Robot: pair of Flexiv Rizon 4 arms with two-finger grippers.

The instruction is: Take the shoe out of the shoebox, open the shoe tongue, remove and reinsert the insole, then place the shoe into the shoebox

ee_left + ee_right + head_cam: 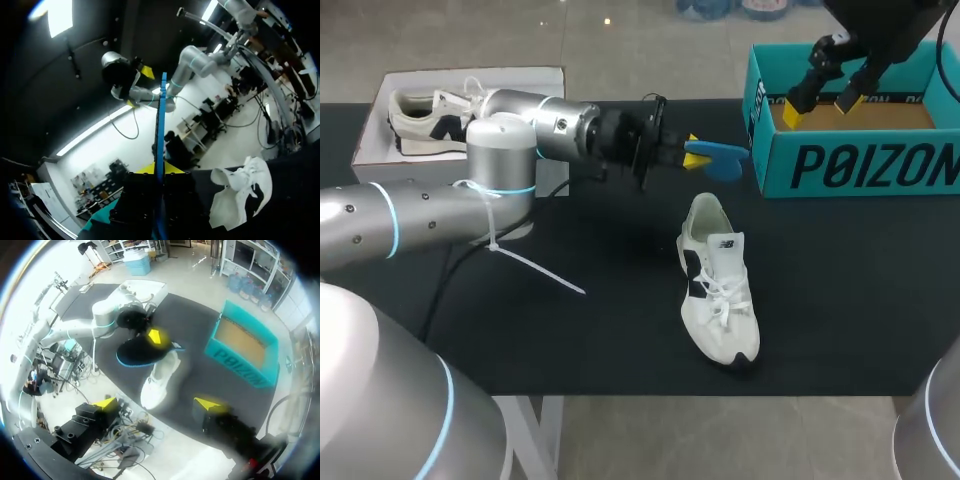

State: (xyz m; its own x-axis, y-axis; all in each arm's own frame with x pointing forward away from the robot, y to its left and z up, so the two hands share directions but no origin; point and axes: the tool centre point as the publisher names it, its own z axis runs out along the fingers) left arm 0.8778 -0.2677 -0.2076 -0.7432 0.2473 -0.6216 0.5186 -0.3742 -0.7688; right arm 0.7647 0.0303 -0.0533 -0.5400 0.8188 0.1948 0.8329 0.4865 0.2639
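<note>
Shoe (718, 285) white, laced; left tool (689, 150) grips blue insole (718, 155); right tool (820, 108) open over lettered shoebox (860, 165).

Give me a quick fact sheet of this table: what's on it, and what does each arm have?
Table: black
Left fingers: shut on the insole
Insole: blue, out of the shoe, held in the air beside the shoebox
Right fingers: open, empty, above the shoebox
Shoebox: teal, lid off
Shoe: white, on the table, outside both boxes
Other: second shoe in a white box

Long table (840, 300) with matte black top
</note>
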